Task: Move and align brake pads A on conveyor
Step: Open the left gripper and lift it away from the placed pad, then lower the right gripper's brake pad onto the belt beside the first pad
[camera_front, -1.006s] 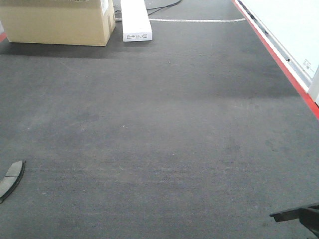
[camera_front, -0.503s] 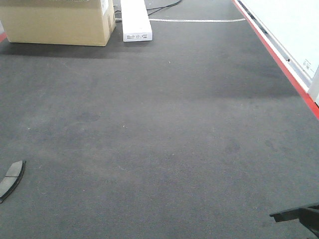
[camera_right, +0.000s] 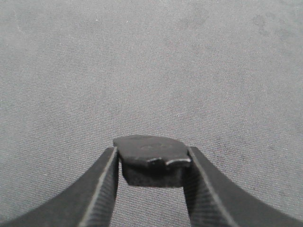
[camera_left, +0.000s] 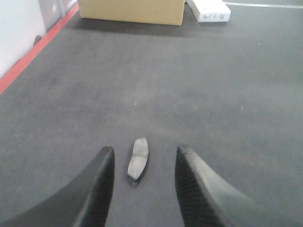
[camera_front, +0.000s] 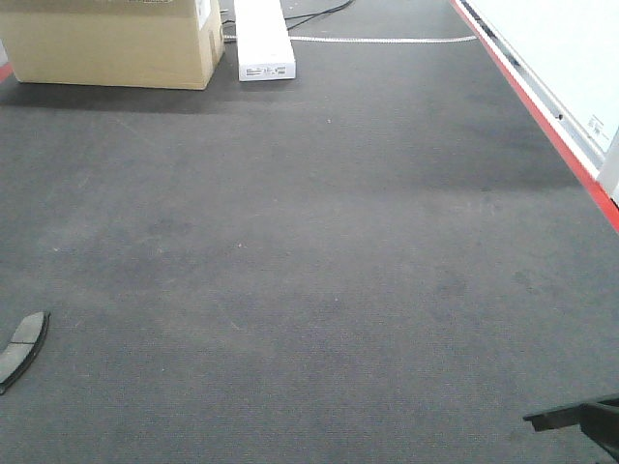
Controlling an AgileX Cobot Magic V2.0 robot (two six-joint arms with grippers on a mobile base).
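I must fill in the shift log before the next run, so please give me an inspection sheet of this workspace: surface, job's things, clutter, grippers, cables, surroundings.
Surface: conveyor, dark grey belt with faint stains, red frame along the edge.
Job's things: one brake pad flat on the belt; one dark pad, likely another, held in the right gripper; others not seen.
Clutter: cardboard box and white box at the far end.
Grippers: left gripper open, the lying pad well below and beyond its fingers, untouched; right gripper shut on the dark pad.
Cables: black cable behind the white box.
Surroundings: white panel beyond the right edge.
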